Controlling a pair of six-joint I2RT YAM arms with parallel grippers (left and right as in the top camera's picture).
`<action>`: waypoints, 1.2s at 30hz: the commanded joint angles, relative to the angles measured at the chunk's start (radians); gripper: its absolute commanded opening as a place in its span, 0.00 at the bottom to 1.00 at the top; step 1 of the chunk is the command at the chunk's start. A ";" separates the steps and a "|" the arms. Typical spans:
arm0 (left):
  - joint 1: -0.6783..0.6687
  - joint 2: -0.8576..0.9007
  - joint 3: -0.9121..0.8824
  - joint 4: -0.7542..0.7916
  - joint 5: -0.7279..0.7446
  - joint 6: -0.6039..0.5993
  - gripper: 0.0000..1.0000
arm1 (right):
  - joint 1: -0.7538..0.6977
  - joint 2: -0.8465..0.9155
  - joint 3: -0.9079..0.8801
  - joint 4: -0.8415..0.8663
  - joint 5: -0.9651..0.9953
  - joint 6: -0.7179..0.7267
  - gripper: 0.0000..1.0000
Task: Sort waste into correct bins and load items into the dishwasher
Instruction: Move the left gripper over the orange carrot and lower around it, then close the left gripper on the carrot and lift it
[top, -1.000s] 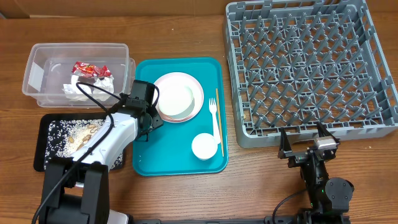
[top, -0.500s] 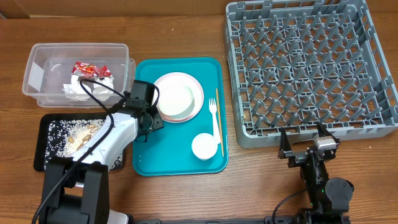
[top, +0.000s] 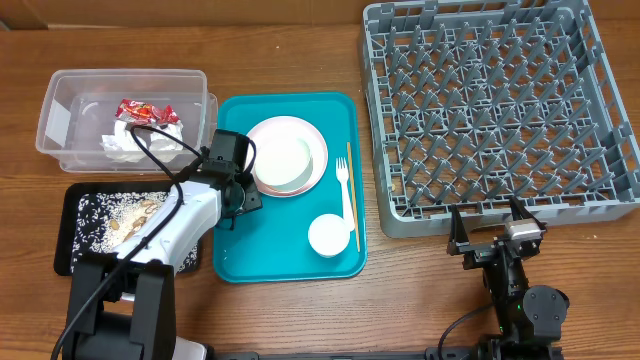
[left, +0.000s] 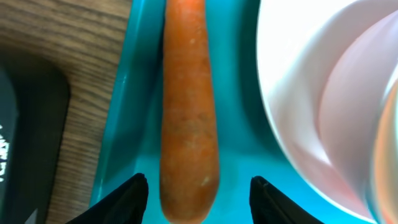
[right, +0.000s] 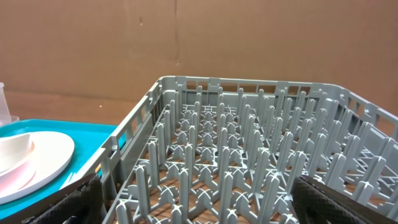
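An orange carrot (left: 186, 106) lies on the teal tray (left: 239, 124) along its left edge, beside the pale-pink plate (left: 298, 106). My left gripper (left: 198, 199) is open, one finger on each side of the carrot's near end, with a gap on both sides. From overhead the left gripper (top: 232, 200) sits at the tray's left side and hides the carrot. The plate (top: 288, 155) carries stacked bowls. A white cup (top: 328, 235), a fork (top: 345, 195) and a wooden stick (top: 349, 155) lie on the tray. My right gripper (top: 492, 228) is open in front of the grey dish rack (top: 372, 100).
The clear tub (top: 60, 85) at the back left holds white napkins (top: 135, 140) and a red wrapper (top: 145, 110). The black tray (top: 70, 250) holds rice and crumbs (top: 120, 215), partly under my left arm. In the right wrist view the rack's pegs (right: 249, 155) fill the foreground.
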 joint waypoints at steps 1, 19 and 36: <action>0.012 0.011 -0.009 -0.003 -0.031 0.014 0.55 | -0.006 -0.011 -0.011 0.005 -0.005 0.007 1.00; 0.012 0.110 -0.009 0.027 -0.060 0.001 0.53 | -0.006 -0.011 -0.011 0.005 -0.005 0.007 1.00; 0.012 0.119 -0.002 0.011 -0.070 0.078 0.13 | -0.006 -0.011 -0.011 0.005 -0.005 0.007 1.00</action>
